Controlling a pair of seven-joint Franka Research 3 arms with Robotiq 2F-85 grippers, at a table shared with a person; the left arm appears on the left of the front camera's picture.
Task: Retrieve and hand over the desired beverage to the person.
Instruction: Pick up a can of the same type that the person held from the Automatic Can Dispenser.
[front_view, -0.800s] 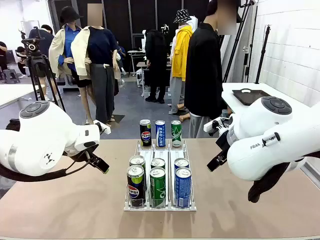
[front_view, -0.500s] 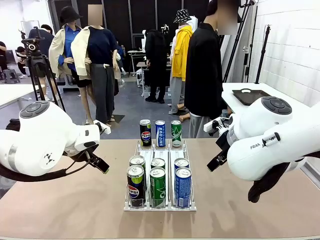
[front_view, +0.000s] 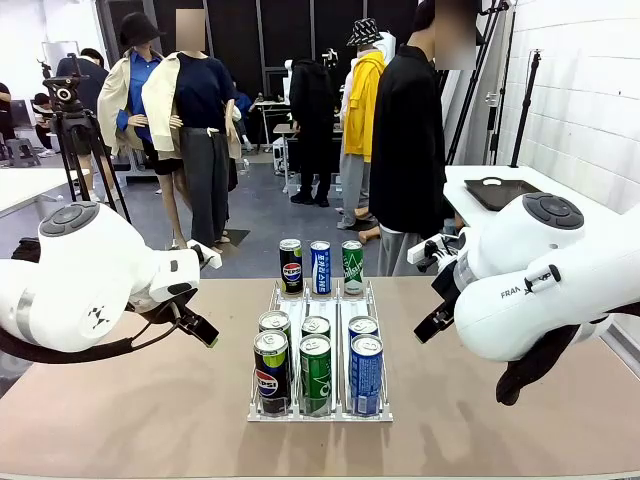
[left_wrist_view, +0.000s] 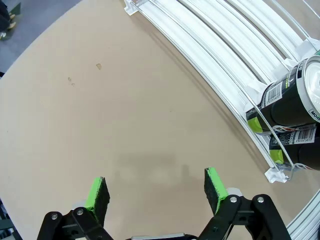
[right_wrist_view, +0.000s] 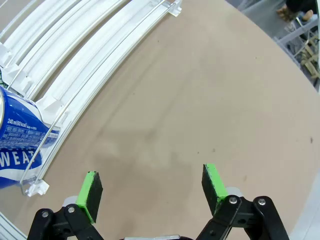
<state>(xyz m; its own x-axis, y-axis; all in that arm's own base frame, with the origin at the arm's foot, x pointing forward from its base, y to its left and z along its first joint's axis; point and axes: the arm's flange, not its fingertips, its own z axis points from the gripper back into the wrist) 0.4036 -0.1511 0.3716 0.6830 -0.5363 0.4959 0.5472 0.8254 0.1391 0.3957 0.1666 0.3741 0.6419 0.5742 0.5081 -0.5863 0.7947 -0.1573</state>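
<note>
The left gripper (left_wrist_view: 156, 187) and right gripper (right_wrist_view: 152, 187) flank the can rack (front_view: 318, 414), fingers (left_wrist_view: 98, 192) apart, holding nothing. The rack's front-left can (front_view: 270, 375) reads Pepsi. The person (front_view: 405, 140) stands beyond the rack.

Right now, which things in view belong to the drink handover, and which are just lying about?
Job:
- white can rack
- front Pepsi can, green can, blue can
- far row of cans
- person in the black jacket

Lying about:
- camera tripod
- black tray on the side table
</note>
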